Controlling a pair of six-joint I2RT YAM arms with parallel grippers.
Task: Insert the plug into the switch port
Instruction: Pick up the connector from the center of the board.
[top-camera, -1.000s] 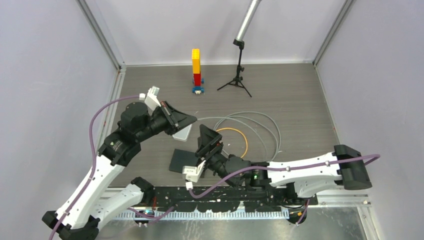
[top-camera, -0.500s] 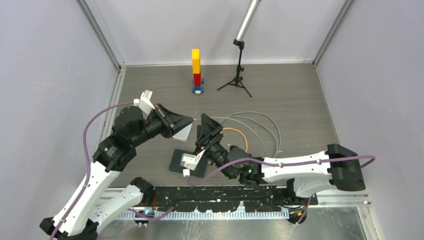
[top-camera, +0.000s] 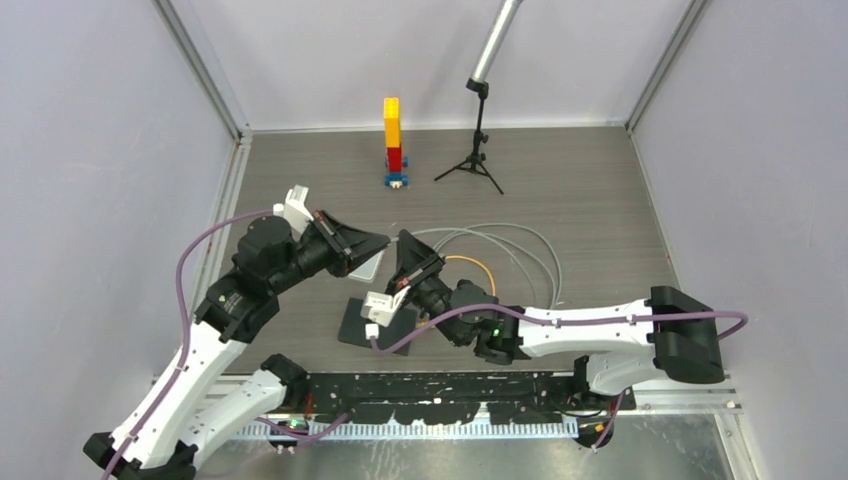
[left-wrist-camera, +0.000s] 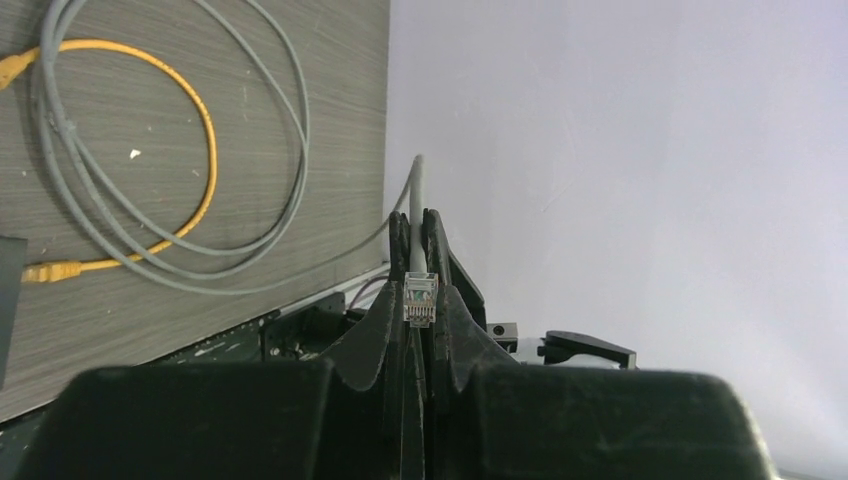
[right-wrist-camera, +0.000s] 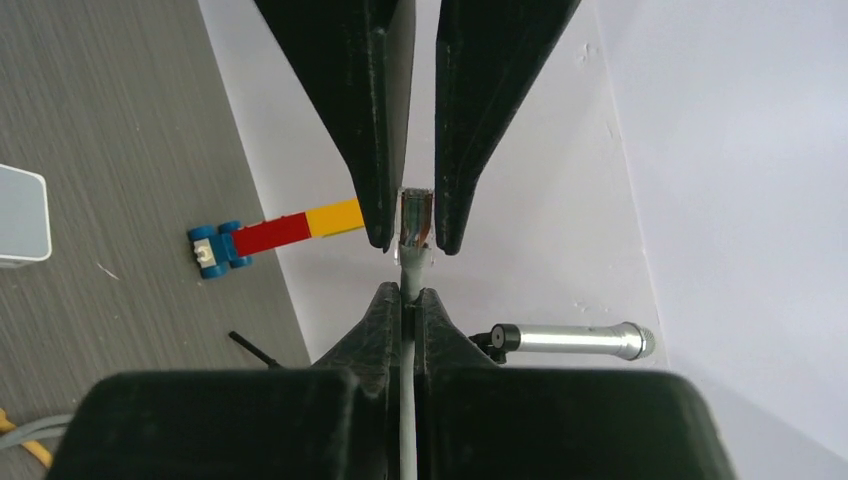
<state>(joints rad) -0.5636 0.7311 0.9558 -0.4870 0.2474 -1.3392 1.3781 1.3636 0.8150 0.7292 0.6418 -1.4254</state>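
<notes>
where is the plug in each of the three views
left wrist: the plug is low centre, pinched in the left claw.
right wrist: centre, between the left claw's fingers reaching in from the top; just below, the right claw is shut on its grey cable.
top external: where the two claw tips meet, left of centre; too small to make out.
shared landmark: the grey cable, whose loops show in the top and left wrist views.

The table (top-camera: 600, 200) is faced in matt grey wood grain. The plug (left-wrist-camera: 420, 298) is moulded in clear, glossy plastic, and its cable (left-wrist-camera: 416, 190) is sheathed in smooth grey. Smooth white plastic is seen on the box (right-wrist-camera: 22, 215), shiny plastic on the bricks (right-wrist-camera: 285, 232), and brushed metal on the tube (right-wrist-camera: 570, 340).
</notes>
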